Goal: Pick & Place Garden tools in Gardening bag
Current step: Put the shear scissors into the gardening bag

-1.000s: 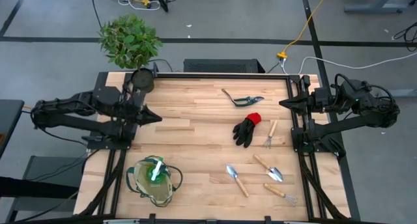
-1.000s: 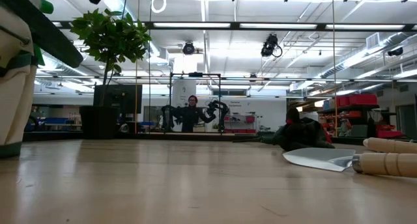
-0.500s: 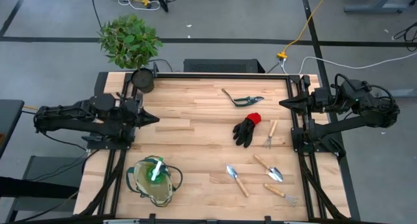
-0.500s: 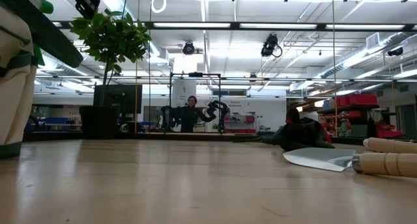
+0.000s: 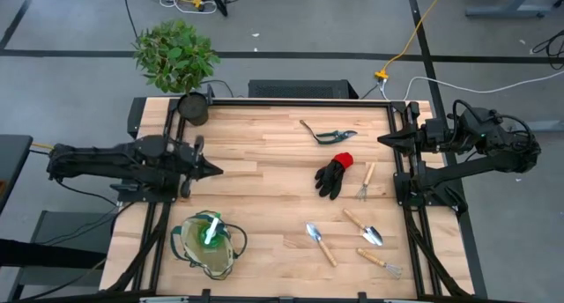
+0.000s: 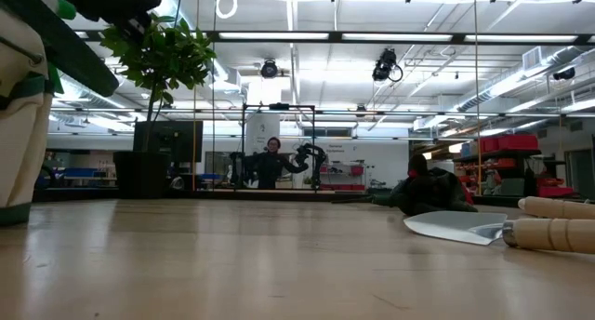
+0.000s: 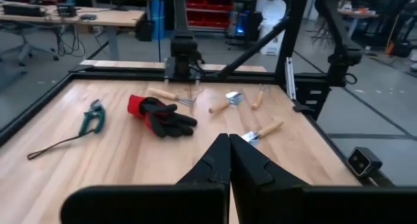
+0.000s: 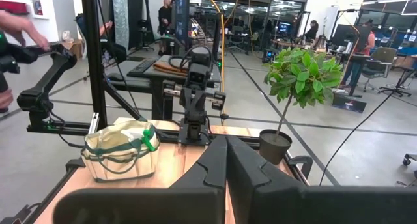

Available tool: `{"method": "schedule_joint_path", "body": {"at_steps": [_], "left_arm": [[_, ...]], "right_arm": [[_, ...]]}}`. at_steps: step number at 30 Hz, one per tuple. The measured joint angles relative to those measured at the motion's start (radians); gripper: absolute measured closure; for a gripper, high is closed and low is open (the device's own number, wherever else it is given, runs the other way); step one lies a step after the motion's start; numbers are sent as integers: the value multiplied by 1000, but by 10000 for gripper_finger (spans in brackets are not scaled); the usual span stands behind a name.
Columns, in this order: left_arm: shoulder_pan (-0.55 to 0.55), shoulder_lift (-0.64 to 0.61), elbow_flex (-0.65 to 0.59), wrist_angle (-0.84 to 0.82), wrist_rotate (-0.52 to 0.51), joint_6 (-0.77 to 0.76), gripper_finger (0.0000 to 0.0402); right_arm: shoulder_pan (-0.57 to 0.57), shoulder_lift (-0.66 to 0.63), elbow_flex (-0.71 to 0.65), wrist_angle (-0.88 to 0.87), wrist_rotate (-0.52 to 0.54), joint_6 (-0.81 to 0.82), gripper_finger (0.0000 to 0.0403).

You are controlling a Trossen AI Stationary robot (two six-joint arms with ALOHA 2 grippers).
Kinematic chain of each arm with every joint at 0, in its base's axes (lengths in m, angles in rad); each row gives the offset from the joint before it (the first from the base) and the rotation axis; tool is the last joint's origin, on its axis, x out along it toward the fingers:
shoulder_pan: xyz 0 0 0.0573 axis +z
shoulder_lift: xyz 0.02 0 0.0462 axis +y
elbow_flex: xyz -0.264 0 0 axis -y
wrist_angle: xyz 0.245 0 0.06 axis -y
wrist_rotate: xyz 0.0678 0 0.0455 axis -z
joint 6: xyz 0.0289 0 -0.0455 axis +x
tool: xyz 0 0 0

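The beige gardening bag (image 5: 209, 244) stands at the table's near left with a green spray bottle (image 5: 211, 230) in it. Pruning shears (image 5: 328, 134) lie at the far middle, with a black glove with a red cuff (image 5: 335, 175) nearer. Several wooden-handled trowels and hand forks (image 5: 363, 227) lie flat at the near right. My left gripper (image 5: 217, 171) is shut and empty. It points level across the table from its left edge, just beyond the bag. My right gripper (image 5: 381, 140) is shut and empty and hangs at the table's right edge.
A leafy plant (image 5: 174, 55) in a black pot (image 5: 192, 107) stands at the far left corner. Black frame rails (image 5: 401, 180) run along both side edges. Bare wood lies between the bag and the tools. A person (image 6: 272, 162) stands far behind the table.
My left gripper has sunk toward the table and drifted toward the near edge, closer to the bag, and its fingers have stayed shut. The tools and the bag lie as before.
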Motion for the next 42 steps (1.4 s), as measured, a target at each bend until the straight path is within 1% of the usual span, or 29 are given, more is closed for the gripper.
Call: {"method": "schedule_joint_path", "body": {"at_steps": [4, 7, 14, 19, 29, 39, 42], "left_arm": [[0, -6, -60, 51, 2, 1, 399], [0, -43, -120, 118, 5, -1, 399], [0, -170, -251, 254, 19, -7, 399], [0, -249, -325, 328, 20, -43, 399], [0, -340, -394, 365, -1, -54, 399], [0, -349, -395, 359, 11, -54, 399], [0, -349, -395, 309, 11, -47, 399]], "right_arm": [[0, 0, 0, 0, 0, 0, 392], [0, 0, 0, 0, 0, 0, 392], [0, 0, 0, 0, 0, 0, 392], [0, 0, 0, 0, 0, 0, 392], [0, 0, 0, 0, 0, 0, 392], [0, 0, 0, 0, 0, 0, 392], [0, 0, 0, 0, 0, 0, 392]]}}
